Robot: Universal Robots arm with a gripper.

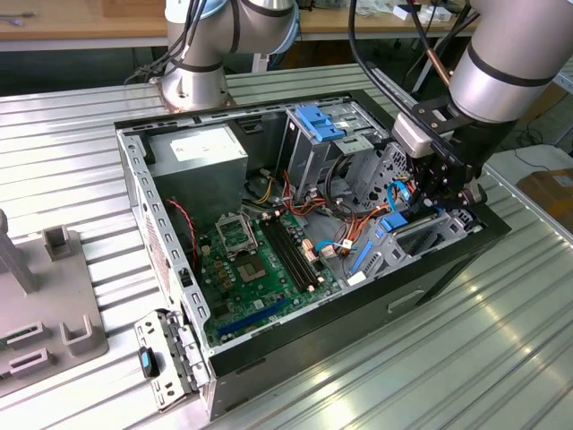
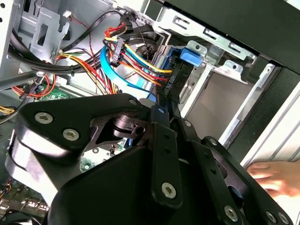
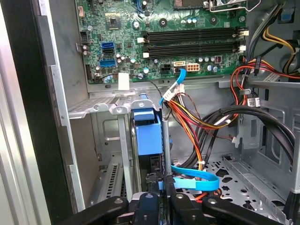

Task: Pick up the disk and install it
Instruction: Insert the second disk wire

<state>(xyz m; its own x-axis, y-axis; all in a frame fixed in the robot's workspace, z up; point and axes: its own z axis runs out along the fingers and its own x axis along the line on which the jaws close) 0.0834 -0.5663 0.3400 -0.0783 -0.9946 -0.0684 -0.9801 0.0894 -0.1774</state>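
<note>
The disk [image 3: 147, 136], dark metal in a bright blue carrier, stands on edge in the silver bay at the case's front corner. In the second wrist view its blue end [image 2: 188, 55] sits among the bay's metal rails. My gripper [image 3: 162, 186] reaches into the case from above. Its two black fingers [image 2: 165, 123] lie close together with no gap showing, and their tips meet the disk's near edge. In the exterior view the gripper [image 1: 436, 199] hangs over the blue carrier [image 1: 395, 224] at the exterior view's right side of the case.
The open computer case [image 1: 134, 170] lies on a ribbed metal table. Bundled red, yellow and blue cables [image 3: 197, 122] crowd the space beside the bay. A fixed blue bracket [image 1: 319, 122] tops the drive cage. A person's hand [image 2: 276, 176] rests outside the case wall.
</note>
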